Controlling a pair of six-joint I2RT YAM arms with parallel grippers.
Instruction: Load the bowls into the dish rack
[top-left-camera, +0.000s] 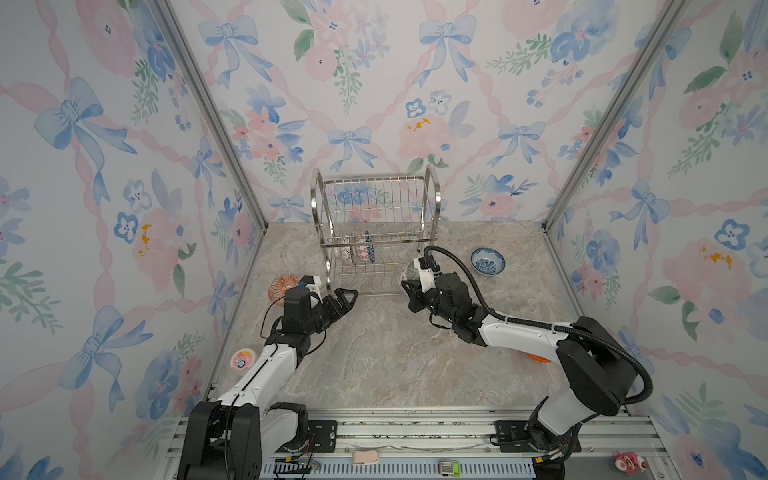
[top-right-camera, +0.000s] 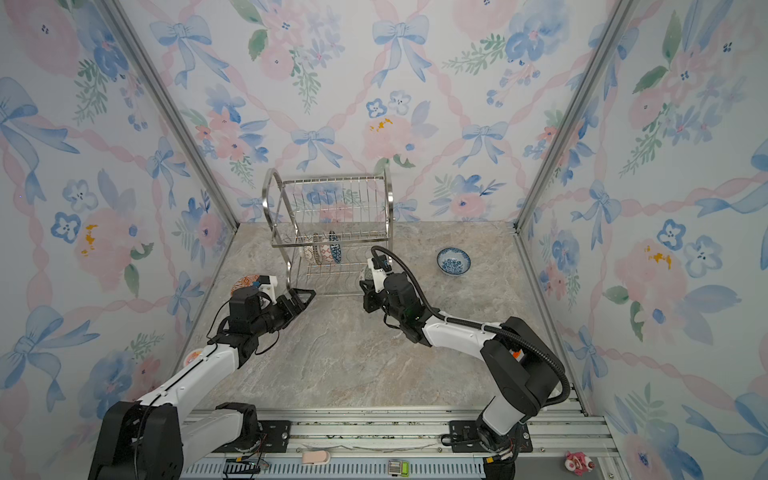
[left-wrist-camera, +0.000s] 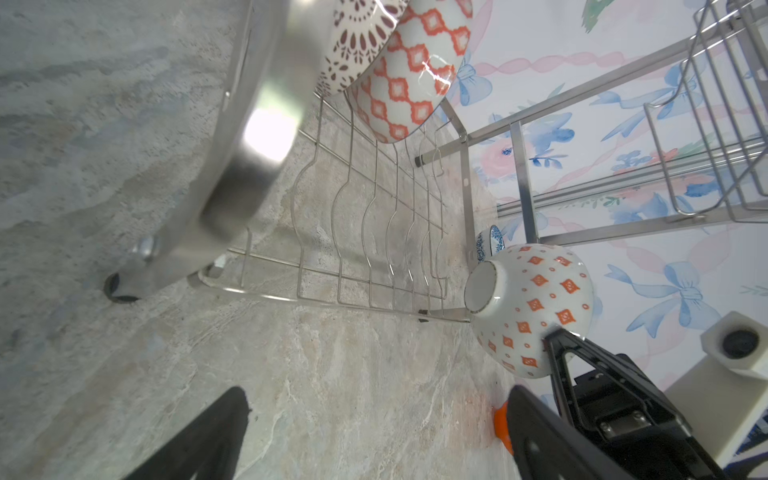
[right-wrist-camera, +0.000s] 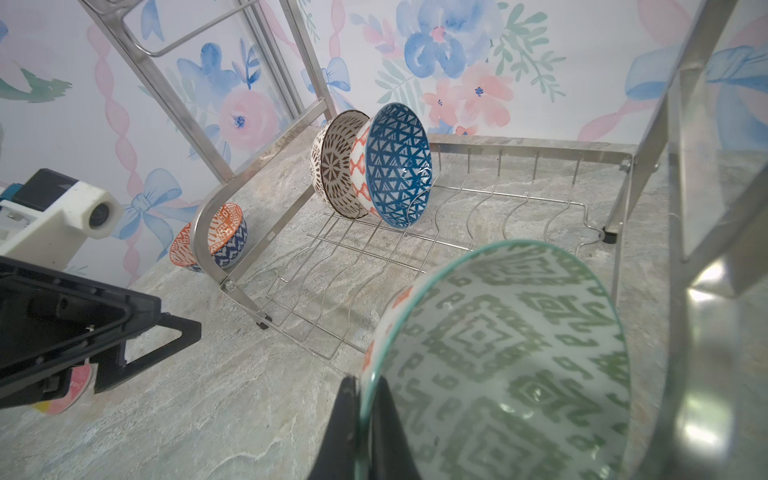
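**Bowl gripped at the rack's right end**

Floral wallpaper (top-left-camera: 374, 83) with blue bows and pink blooms covers the three walls, which meet at bare aluminium posts (top-left-camera: 216, 124). The tabletop (top-left-camera: 374, 353) is a grey-beige marbled stone look, matte and bare through the middle. At its back stands the dish rack (top-left-camera: 374, 179), its upper tier holding nothing.

The right gripper (top-left-camera: 409, 291) is clamped on the rim of a green-patterned bowl (right-wrist-camera: 519, 353), which is tipped on edge just beside the front right corner of the lower tier. The left gripper (top-left-camera: 343, 301) hangs near the rack's front left leg, its jaws spread wide and holding nothing.

Two bowls stand on edge together in the lower tier: one brown-white (right-wrist-camera: 332, 166), one orange-lattice (right-wrist-camera: 358, 166) outside and blue-triangle (right-wrist-camera: 399, 166) inside. A blue-white bowl (top-left-camera: 488, 261) sits upright on the table right of the rack. An orange-and-blue bowl (right-wrist-camera: 224, 232) sits left of it.
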